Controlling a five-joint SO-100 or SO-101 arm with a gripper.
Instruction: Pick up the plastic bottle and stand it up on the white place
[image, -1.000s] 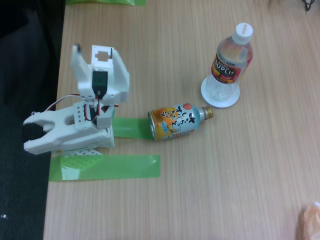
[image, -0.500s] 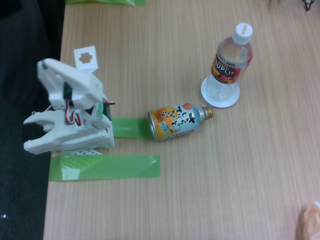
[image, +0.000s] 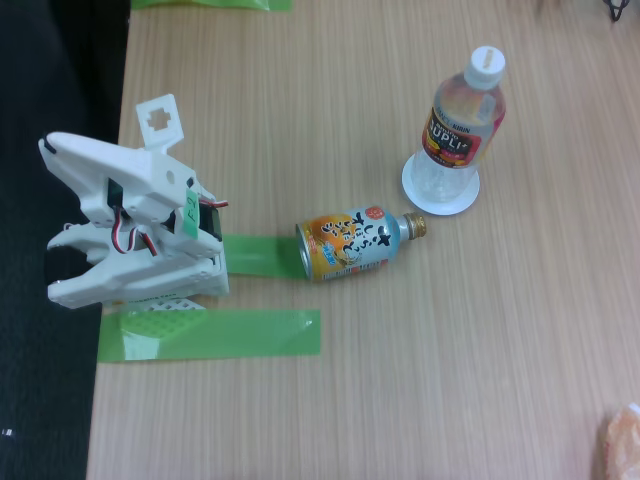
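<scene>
- Fixed view, looking down: light wood-grain tabletop (image: 420, 380) took up most of the scene; dark floor or carpet ran along the left edge.
- White arm (image: 130, 230) sat folded at the tabletop's left edge, its base overhanging the dark area, red and black wires showing among the servos.
- Jaws: couldn't pick them out in the folded arm, so can't tell if released or clenched; nothing seen held.
- Plastic bottle (image: 462, 125) stood upright on the white place (image: 440, 195), upper right of the tabletop, white cap on top, red/black/yellow label round the middle, well apart from the arm.
- Orange and light-blue can-bottle (image: 350, 243) lay on its side near centre, gold cap pointing right toward the white place but not touching it.
- Green tape strips: one short strip (image: 262, 256) ran from the arm base to the can's bottom end; a longer strip (image: 215, 334) lay below it, near the base.
- More green (image: 210, 4) showed at the top edge, cut off by the frame.
- Pale orange-pink blurred thing (image: 620, 442) at lower right corner; couldn't tell what.
- Dark thin object (image: 618, 8) at top right corner, unclear.
</scene>
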